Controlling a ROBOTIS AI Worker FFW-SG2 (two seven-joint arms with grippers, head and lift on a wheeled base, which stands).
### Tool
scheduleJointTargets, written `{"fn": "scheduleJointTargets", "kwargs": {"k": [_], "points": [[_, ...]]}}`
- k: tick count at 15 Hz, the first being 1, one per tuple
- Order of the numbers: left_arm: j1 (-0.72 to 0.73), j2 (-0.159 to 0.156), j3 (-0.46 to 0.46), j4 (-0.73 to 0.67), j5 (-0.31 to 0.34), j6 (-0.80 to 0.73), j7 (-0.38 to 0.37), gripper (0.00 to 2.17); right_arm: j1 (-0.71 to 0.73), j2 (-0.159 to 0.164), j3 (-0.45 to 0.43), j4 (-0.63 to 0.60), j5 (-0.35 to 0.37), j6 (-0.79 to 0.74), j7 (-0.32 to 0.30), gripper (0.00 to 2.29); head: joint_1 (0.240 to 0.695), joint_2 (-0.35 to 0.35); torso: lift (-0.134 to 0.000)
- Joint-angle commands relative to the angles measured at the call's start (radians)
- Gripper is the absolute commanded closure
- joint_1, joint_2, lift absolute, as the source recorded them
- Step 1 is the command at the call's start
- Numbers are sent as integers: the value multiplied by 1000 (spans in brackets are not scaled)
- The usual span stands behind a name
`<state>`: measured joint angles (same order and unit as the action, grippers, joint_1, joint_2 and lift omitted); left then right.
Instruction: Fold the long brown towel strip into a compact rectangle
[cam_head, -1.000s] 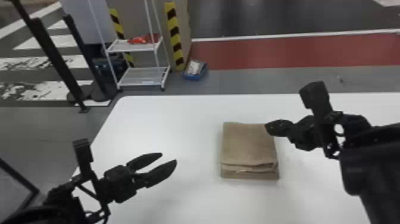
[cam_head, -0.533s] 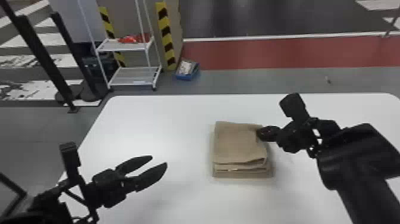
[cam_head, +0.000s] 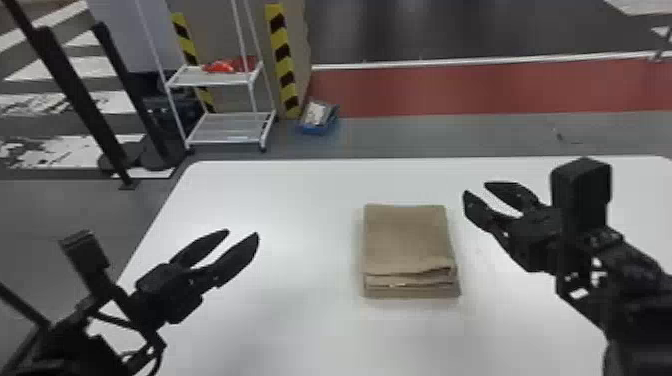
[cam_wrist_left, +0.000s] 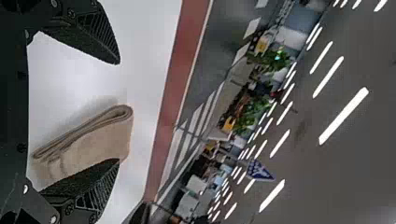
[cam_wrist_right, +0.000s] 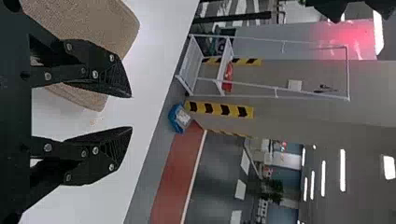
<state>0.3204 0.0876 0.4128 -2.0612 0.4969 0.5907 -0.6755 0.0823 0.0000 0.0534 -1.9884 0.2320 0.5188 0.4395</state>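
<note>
Here I am with both pincers out over the smooth white tabletop (cam_head: 300, 192). My left pincer, black with flat tapered fingers (cam_head: 243, 233), has its tips apart, and across to its right, well away, lies the brown cloth towel (cam_head: 407, 240), folded into a compact layered rectangle. My right pincer, the matching black one (cam_head: 475, 188), is open too, near the towel's right side, with white table showing between the two. So the towel sits between my pincers, clamped by neither!

Over to the wrist views: one left finger covers part of the towel, whose rounded fold shows between the fingers, and one right finger covers part of it as well.

Now the surroundings. Past the table edge, beyond my left pincer, stands a white metal shelf rack (cam_head: 225, 127) carrying a bright red item (cam_head: 220, 66), with a yellow-and-black striped upright strip (cam_head: 283, 60) beside it. A blue open bin (cam_head: 317, 131) sits on the floor just right of that, while tall black posts (cam_head: 75, 90) rise farther left. Beyond my right pincer runs a wide red floor band (cam_head: 450, 90).
</note>
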Motion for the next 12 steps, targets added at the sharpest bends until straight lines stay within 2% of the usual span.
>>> {"fn": "scheduleJointTargets", "kwargs": {"k": [1, 2, 3, 4, 5, 7, 9, 11, 12], "points": [[40, -40, -32, 3, 25, -110, 137, 161, 180, 1, -3, -82, 7, -164, -111, 43, 695, 146, -124], [57, -55, -54, 6, 14, -128, 203, 161, 229, 1, -13, -82, 6, -265, -154, 43, 695, 148, -124], [77, -69, -91, 15, -40, -199, 281, 164, 275, 1, -15, -75, 6, -363, -217, 43, 695, 148, -124], [92, -71, -152, 56, -133, -416, 363, 164, 312, 1, -17, -56, -11, -452, -249, 46, 695, 146, -124], [101, -69, -209, 99, -222, -582, 441, 164, 343, 1, -21, -41, -39, -510, -260, 49, 695, 145, -124], [140, -72, -249, 147, -248, -717, 528, 164, 384, 1, -56, 19, -117, -654, -259, 49, 695, 160, -124], [164, -75, -227, 173, -261, -812, 545, 161, 410, 1, -92, 28, -137, -707, -249, 49, 695, 156, -124], [166, -90, -197, 170, -342, -846, 545, 161, 419, 1, -124, 37, -183, -728, -232, 60, 695, 149, -124], [172, -90, -189, 162, -386, -846, 514, 164, 428, 1, -124, 40, -186, -747, -228, 63, 695, 149, -124]]}}
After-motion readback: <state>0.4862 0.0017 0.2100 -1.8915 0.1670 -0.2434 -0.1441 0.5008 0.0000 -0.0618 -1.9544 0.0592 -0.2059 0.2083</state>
